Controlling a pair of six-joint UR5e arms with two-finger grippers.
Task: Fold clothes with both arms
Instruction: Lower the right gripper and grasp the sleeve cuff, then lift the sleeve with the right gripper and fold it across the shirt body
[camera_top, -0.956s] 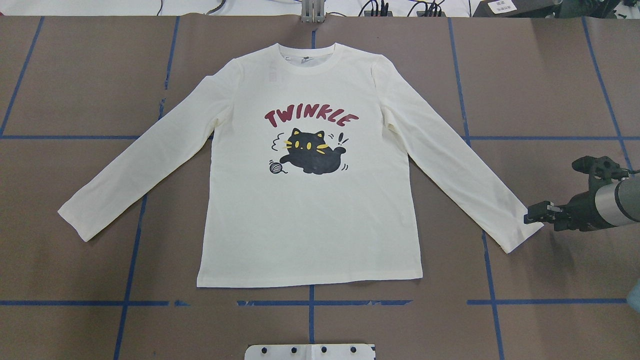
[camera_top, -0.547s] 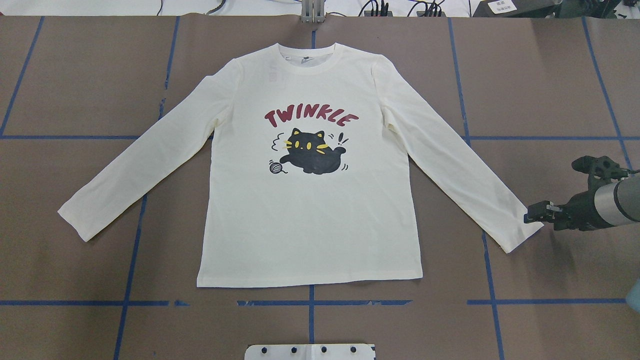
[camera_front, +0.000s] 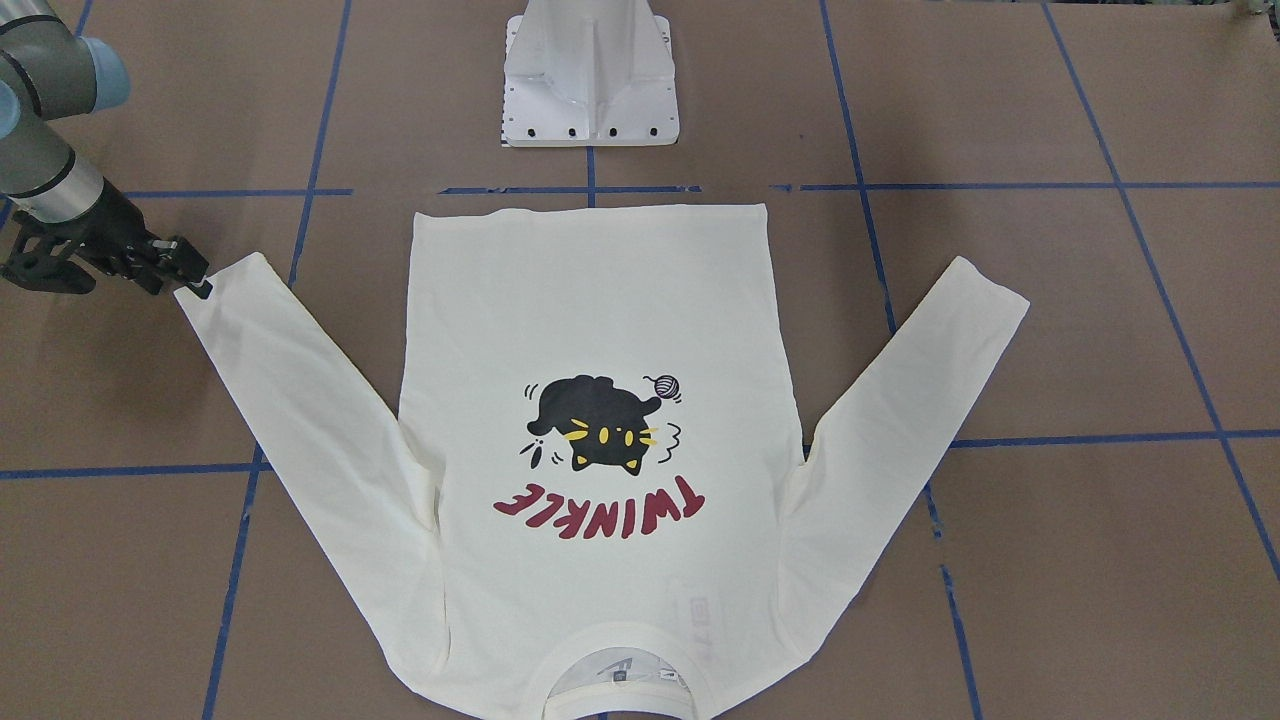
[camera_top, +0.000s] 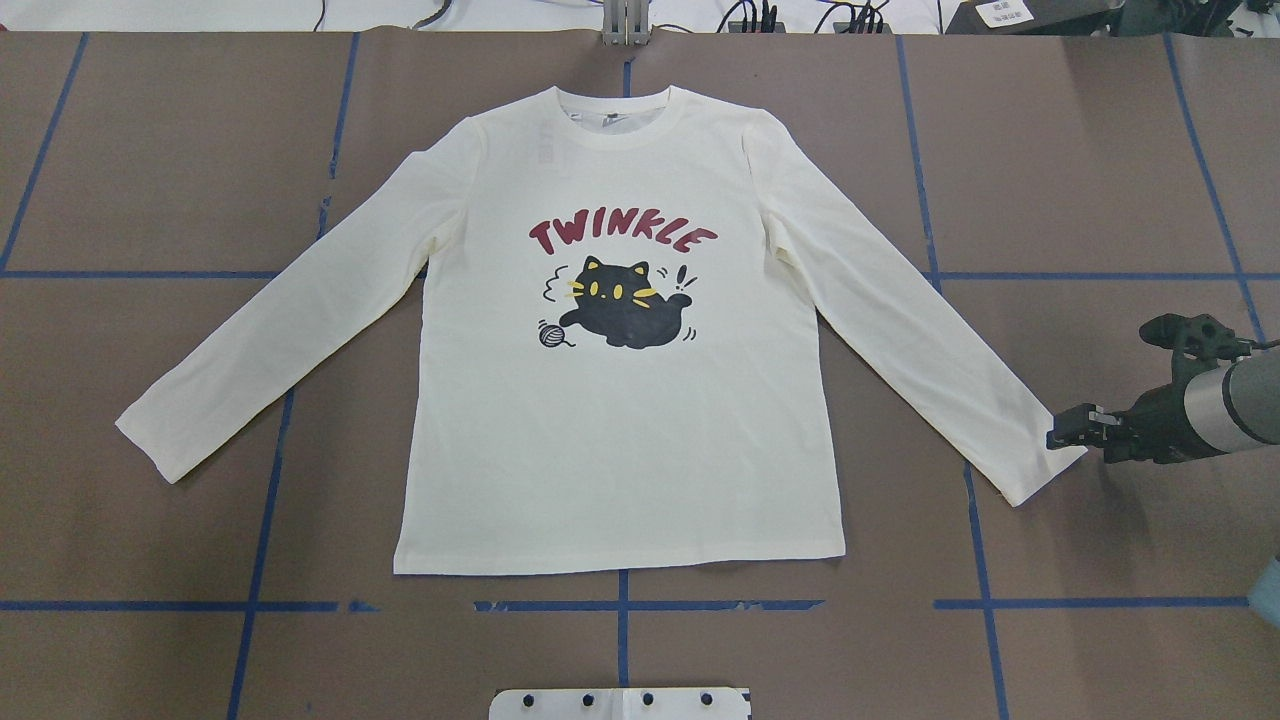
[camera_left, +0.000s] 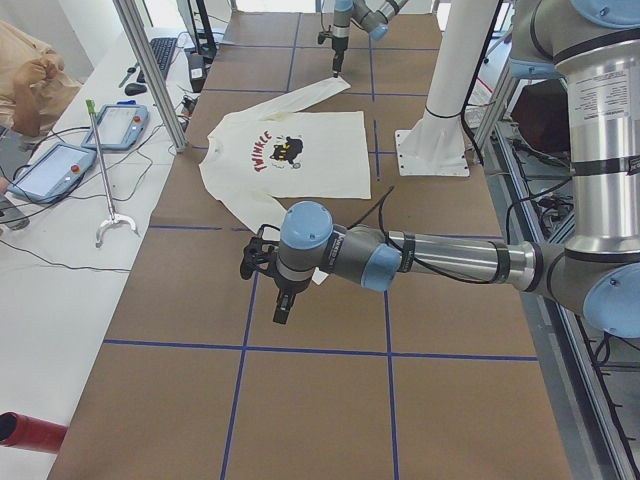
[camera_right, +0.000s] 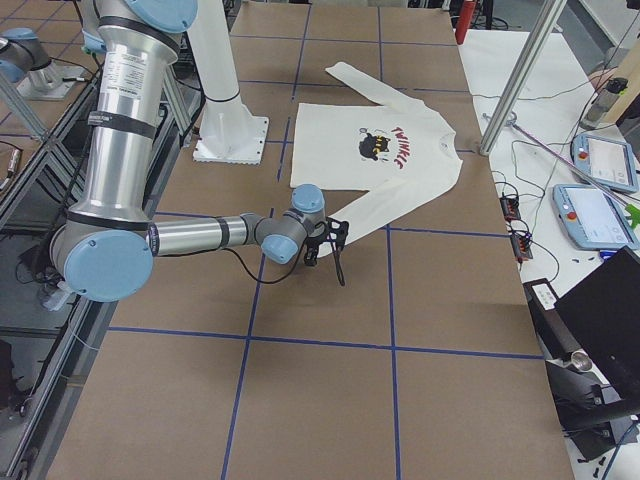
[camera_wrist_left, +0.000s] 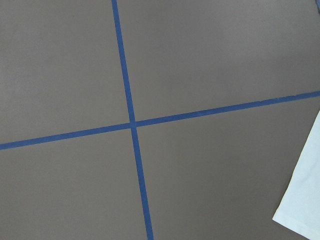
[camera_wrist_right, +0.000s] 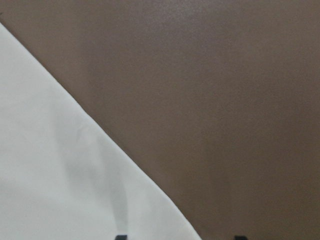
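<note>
Two claws were in play, but only one showed its state. The right claw (camera_top: 1056, 437) hung low at the cuff (camera_top: 1040, 468) of the sleeve on the robot's right. Its jaws stood apart. In the right wrist view one dark fingertip (camera_wrist_right: 120, 237) sat over the cream cloth and the other over the bare brown table (camera_top: 1100, 150), so the cuff's edge ran between them. Whether either tip touched the cloth could not be told.

From that claw the T-shirt (camera_top: 620, 430) spread away toward the table's middle. It lay flat and print side up, with both sleeves angled outward. The black cat (camera_top: 625, 305) and the red "TWINKLE" lettering (camera_top: 620, 235) were well apart from the claw on the chest. The ribbed collar (camera_top: 620, 115) lay farther off, on the side away from the robot. The hem lay on the robot's side, near the white pedestal base (camera_front: 590, 90).

The left claw (camera_left: 283, 308) showed only in the side view, pointing down over the bare table on the robot's left. Whether its jaws were apart or together could not be told. Its wrist camera looked down on crossed blue tape lines (camera_wrist_left: 131, 125). A corner of the other cuff (camera_wrist_left: 305, 200) lay off to one side of them.
</note>
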